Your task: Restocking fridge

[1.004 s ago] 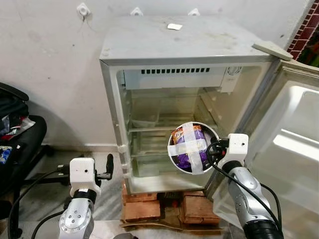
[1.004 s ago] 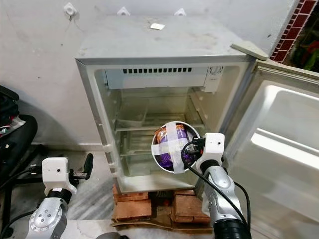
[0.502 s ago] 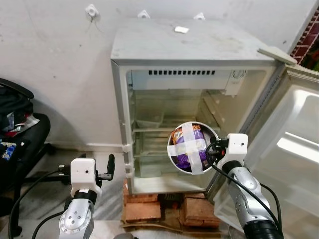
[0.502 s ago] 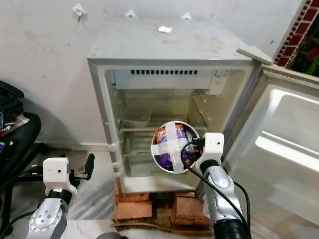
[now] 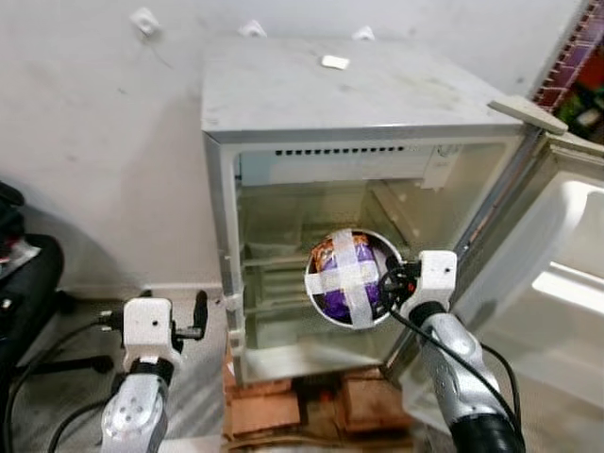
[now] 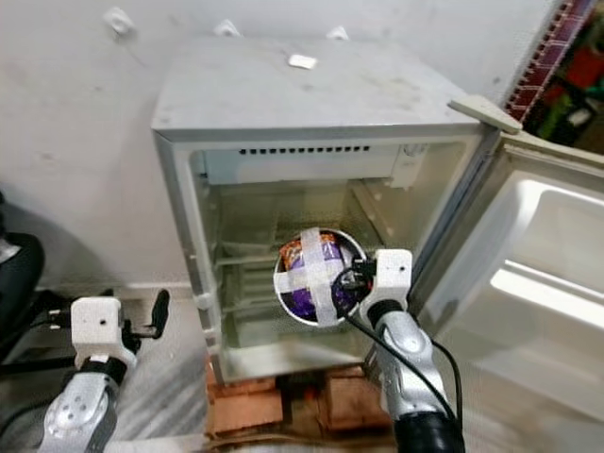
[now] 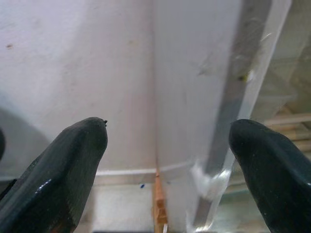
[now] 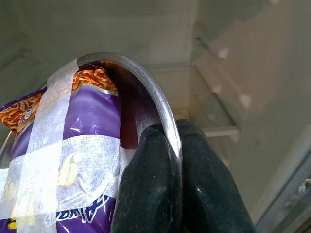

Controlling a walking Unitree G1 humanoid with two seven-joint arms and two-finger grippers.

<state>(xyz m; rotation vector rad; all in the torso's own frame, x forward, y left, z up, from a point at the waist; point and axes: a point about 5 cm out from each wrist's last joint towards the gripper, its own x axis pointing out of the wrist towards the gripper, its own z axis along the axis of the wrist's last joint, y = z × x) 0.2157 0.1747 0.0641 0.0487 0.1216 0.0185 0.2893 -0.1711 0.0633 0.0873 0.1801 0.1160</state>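
Right gripper is pinched tight on the rim of a steel bowl, tilted toward the camera and held in front of the open mini fridge at middle-shelf height. The bowl holds a purple noodle packet strapped in by crossed white tape. Left gripper hangs low beside the fridge's left wall, fingers spread wide and empty; fridge door stands open at right, and the fridge rests on bricks.

Behind, a scuffed whitish wall with small white fittings near the top, a grey floor below, red bricks stacked underneath, red brickwork at far right, perhaps a dark chair at left.
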